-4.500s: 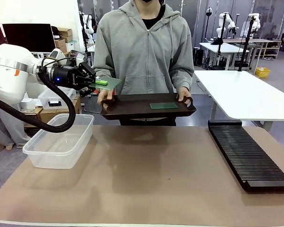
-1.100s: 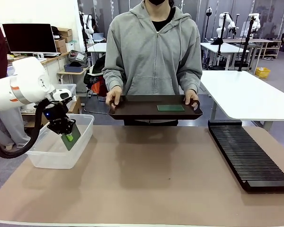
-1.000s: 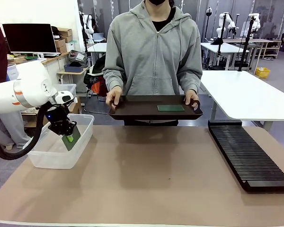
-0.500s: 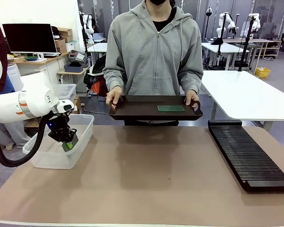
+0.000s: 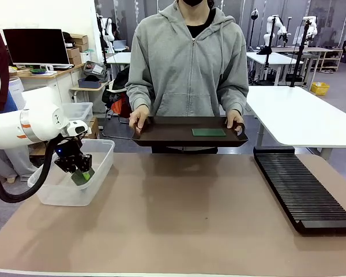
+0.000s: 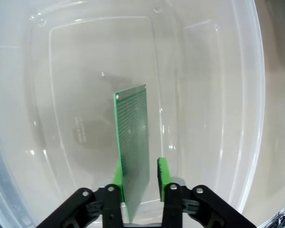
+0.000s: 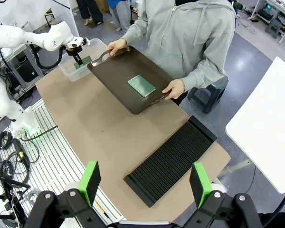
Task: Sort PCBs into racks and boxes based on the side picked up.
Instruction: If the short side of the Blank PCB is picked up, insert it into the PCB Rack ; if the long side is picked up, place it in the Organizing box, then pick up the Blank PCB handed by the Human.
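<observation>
Board (image 6: 132,135) stands on edge in our left hand (image 6: 140,171), fingers parted, long axis toward twelve o'clock, tub (image 6: 249,85) underneath.

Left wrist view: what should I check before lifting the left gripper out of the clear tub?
1. Left gripper jaws parted: ok, a gap shows at one green pad.
2. Thin green circuit board free of the other pad: cannot tell, it stands right against it.
3. Board inside the clear plastic tub: ok.
4. Second green board flat on the dark brown tray the person holds: ok.
5. Right gripper open, empty: ok.
</observation>
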Controlling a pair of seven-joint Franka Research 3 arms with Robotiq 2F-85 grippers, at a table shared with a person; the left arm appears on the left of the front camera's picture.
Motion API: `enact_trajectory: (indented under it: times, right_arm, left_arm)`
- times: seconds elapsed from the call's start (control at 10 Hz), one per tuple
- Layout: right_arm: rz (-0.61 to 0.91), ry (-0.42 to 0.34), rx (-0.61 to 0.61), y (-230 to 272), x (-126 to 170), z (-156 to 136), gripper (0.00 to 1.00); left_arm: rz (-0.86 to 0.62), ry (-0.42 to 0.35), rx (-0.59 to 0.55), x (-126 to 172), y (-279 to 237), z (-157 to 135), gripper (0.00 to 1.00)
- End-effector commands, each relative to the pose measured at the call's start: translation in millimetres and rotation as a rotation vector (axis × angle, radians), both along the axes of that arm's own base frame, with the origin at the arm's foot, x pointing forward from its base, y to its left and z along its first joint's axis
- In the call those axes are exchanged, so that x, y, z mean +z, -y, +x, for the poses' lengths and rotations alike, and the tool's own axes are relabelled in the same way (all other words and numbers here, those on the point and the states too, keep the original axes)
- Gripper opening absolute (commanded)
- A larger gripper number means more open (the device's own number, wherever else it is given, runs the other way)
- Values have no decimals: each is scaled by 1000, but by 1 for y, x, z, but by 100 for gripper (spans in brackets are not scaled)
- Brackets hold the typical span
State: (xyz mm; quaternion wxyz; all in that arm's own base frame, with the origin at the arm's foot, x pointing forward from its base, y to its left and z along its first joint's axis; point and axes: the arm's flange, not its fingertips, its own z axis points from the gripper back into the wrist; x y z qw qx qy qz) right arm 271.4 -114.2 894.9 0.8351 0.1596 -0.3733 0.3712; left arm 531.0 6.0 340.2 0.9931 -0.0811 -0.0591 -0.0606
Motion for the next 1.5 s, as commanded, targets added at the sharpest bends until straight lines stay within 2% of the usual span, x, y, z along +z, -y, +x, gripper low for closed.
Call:
enact_trajectory:
  times: [0.0,0.1,0.2,0.3,0.4,0.6,0.7,1.4]
  right_arm:
    - [2,4,9,-2,1,-1,100]
    - [2,4,9,-2,1,-1,100]
    - [2,4,9,-2,1,-1,100]
    - [2,4,9,-2,1,-1,100]
    - [2,4,9,-2,1,-1,100]
    - [2,4,9,-2,1,-1,100]
    - [2,4,9,-2,1,-1,100]
    - [2,4,9,-2,1,-1,100]
  left_arm:
    - [-8,45,42,21,-9,-4,59]
    - [-3,65,50,30,-11,-8,63]
    - [0,89,56,39,-11,-12,79]
    - [11,100,57,45,-12,-13,82]
    - [22,95,48,45,-12,-13,93]
    - [-17,75,52,43,-6,-14,93]
    - [4,98,27,52,-13,-7,93]
    - [4,98,27,52,-13,-7,93]
